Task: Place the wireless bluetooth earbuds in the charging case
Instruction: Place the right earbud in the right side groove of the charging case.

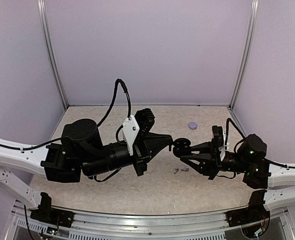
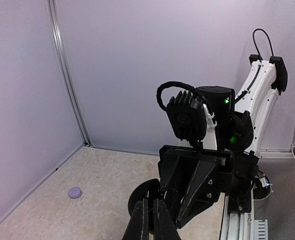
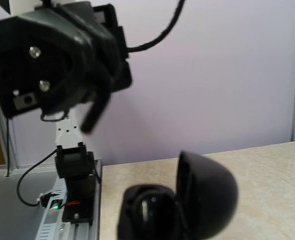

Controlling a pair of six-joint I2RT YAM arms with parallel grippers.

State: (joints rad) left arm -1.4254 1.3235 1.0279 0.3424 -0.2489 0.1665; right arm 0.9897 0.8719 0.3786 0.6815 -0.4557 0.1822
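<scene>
Near table centre, earbuds lie loose: tiny, light, slick, so pinch across body. Charging case further back, apparently closed. Left gripper pinched narrow; right gripper clamps black round shell.

Speckled table, lavender case, earbuds

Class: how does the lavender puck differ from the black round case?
Colour: the lavender puck is pale, the black case dark. Pose: the puck lies on the table; the case is up at the right pincer. State: the puck looks shut, the case open. Both are small and round.
</scene>
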